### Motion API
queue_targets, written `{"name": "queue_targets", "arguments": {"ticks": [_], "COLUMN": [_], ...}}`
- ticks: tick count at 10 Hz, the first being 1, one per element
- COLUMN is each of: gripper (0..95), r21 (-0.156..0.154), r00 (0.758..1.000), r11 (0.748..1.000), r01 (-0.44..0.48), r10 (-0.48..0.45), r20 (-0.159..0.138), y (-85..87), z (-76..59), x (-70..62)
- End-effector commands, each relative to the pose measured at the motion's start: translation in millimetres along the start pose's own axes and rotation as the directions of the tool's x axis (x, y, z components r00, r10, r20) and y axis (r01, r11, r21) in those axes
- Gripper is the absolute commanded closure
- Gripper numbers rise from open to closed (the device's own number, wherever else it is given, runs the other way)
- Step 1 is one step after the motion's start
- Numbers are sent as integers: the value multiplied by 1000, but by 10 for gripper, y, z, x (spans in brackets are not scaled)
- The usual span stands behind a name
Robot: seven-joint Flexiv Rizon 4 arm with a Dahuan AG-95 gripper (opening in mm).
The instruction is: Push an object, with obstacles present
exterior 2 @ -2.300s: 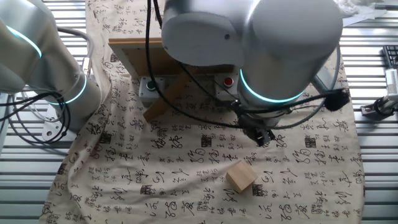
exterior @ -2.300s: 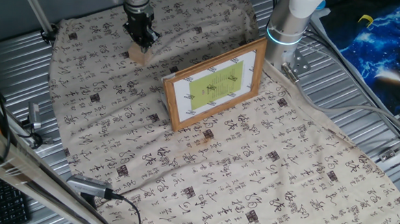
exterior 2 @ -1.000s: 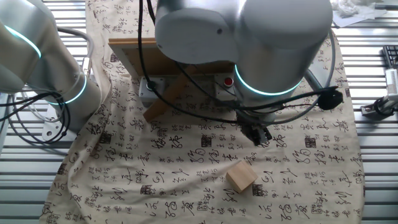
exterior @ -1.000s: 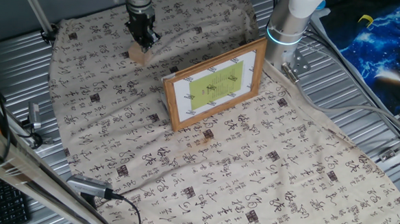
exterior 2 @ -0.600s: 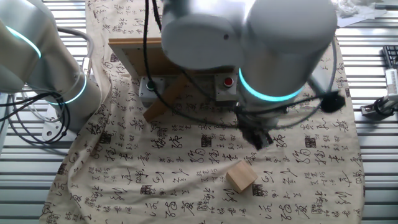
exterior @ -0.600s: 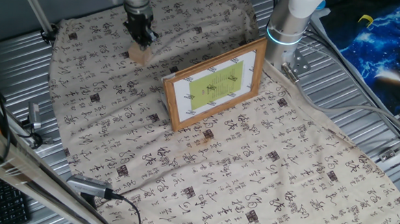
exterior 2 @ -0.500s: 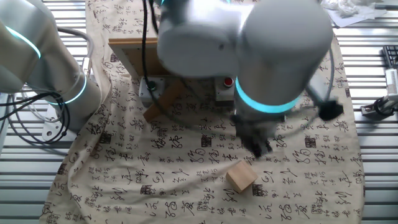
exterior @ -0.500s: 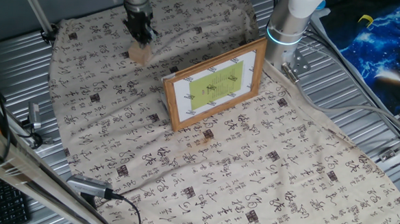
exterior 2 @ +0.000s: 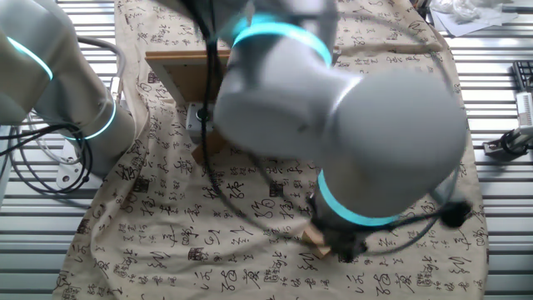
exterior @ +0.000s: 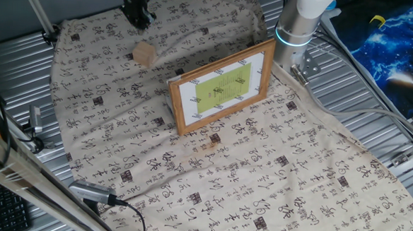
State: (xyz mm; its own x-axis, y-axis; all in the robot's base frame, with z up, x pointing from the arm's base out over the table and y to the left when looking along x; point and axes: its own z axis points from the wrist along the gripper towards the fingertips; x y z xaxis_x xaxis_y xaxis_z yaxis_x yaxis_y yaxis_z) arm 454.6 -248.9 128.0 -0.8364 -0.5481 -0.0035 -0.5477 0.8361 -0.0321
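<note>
Gripper (exterior: 138,16): dark fingers pointing down at the far left end of the cloth, beyond the cube and apart from it in the one fixed view. Whether the fingers are together or parted cannot be told. In the other fixed view the arm's grey body with its cyan ring covers about a third of the picture and blurs the gripper.
Cube (exterior: 145,53): small, light tan, resting on the cloth, clear of the gripper, nothing holding it. Only a corner shows in the other fixed view (exterior 2: 314,237), under the arm.
Frame (exterior: 221,86): brown border, white mat, yellow-green centre with dark writing. Stands tilted back near the middle of the cloth, right of the cube and well apart from it.
Cloth (exterior: 260,182): beige, printed with dark characters, covers the table, wrinkled near the cube.
Arm base (exterior: 296,28): white column with cyan ring, just behind the frame's right end.
</note>
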Motion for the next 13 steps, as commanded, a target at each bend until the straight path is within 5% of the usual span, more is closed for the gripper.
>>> {"name": "queue_targets", "arguments": {"ticks": [1,4,8,13], "gripper": [950,950,950,950], "r21": [-4,-6,-7,-6], "r00": [1000,1000,999,998], "r11": [1000,1000,999,998], "r01": [-5,-18,-47,-60], "r10": [5,18,47,60], "r20": [0,5,11,15], "y": [-19,5,168,157], "z": [75,150,283,374], "x": [140,256,247,281]}}
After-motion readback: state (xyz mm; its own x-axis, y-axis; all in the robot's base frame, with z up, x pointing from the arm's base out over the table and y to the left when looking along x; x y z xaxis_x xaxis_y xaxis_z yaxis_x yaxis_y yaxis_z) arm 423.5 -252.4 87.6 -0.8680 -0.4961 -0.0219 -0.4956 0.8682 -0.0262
